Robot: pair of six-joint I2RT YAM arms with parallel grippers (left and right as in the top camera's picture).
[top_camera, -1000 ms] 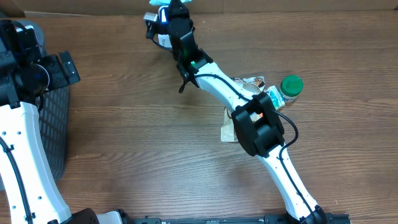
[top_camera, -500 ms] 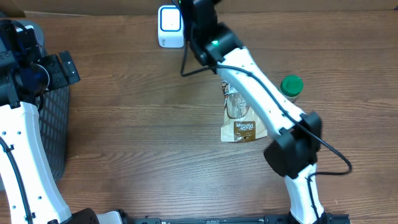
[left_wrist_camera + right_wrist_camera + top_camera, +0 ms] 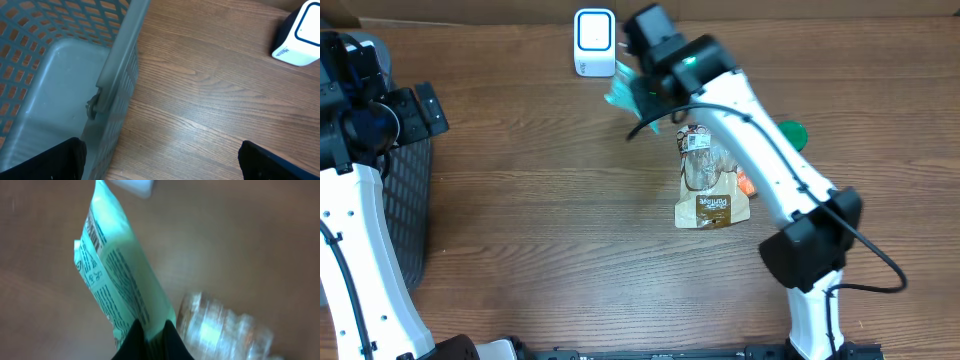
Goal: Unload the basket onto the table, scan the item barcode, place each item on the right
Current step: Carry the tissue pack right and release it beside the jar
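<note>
Pinching the lower edge of a pale green packet [image 3: 120, 275], the right tool [image 3: 150, 339] had its dark fingers [image 3: 131, 344] pressed shut on the wrapper, which rose tilted away from the wrist camera. Its print was too smeared to read, and a crinkled clear shape beyond it was only a blur. The left tool [image 3: 160, 162] showed just two black fingertips [image 3: 47, 160] at the picture's bottom corners, spread wide with nothing between them, above the rim of a grey mesh basket [image 3: 60, 75] cut off on the left. From overhead, on the brown wood-grain worktop [image 3: 540, 250], a brown pouch [image 3: 705, 195] lay nearest, its right side crossed by the white right arm [image 3: 770, 160]. An orange item [image 3: 745, 183] and a green lid [image 3: 794, 130] only peeked out from behind that arm. Farther back, the packet hung in the air, just to the right of the white scanner [image 3: 593, 42] standing near the far edge, apart from it. Behind that, a pale brown band [image 3: 800, 8] closed the view, too cropped to identify.
</note>
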